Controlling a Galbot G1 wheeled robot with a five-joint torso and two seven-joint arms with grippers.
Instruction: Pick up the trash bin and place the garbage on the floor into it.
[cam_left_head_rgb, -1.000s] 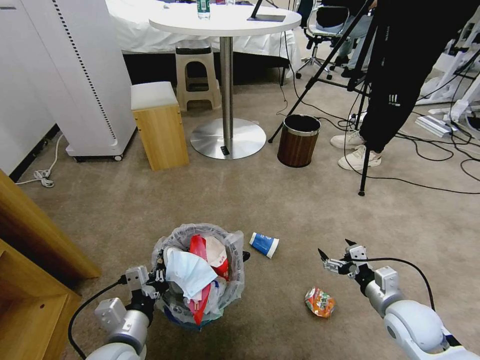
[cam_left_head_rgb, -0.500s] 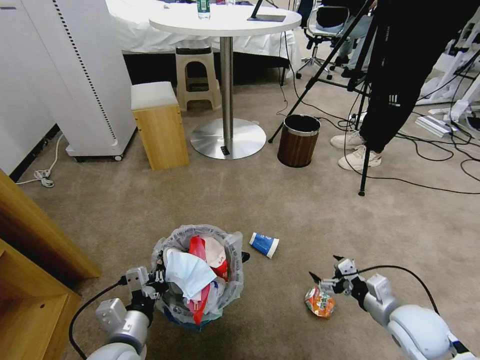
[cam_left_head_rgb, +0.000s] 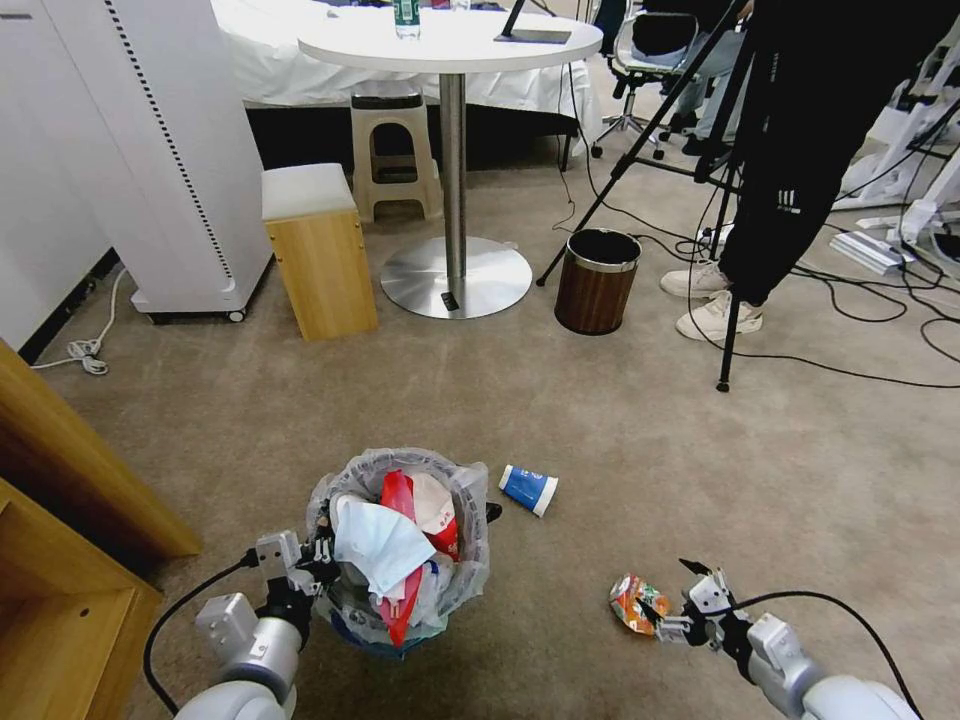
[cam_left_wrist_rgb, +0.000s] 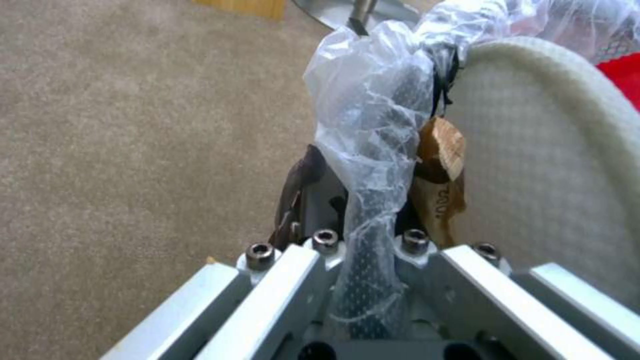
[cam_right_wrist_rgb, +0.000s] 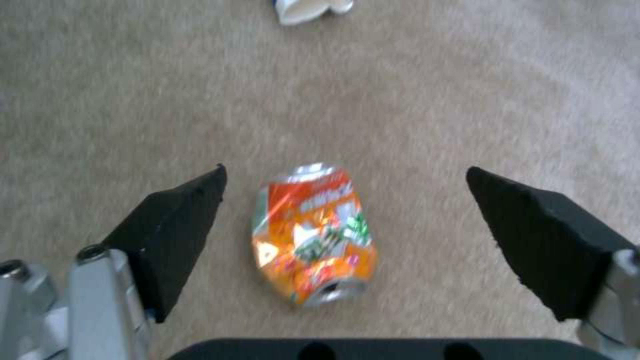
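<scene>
Carpeted floor held the nearly full trash bin (cam_left_head_rgb: 400, 560), its rim clamped by the left end effector (cam_left_head_rgb: 318, 553). Beside it, the right end effector (cam_left_head_rgb: 668, 600) gaped toward the crushed can (cam_left_head_rgb: 632, 603); beyond the bin, a paper cup (cam_left_head_rgb: 528, 489) lay uncollected.

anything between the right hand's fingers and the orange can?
No. In the right wrist view the crushed orange can lies on bare carpet between the open right hand's fingers, untouched.
</scene>
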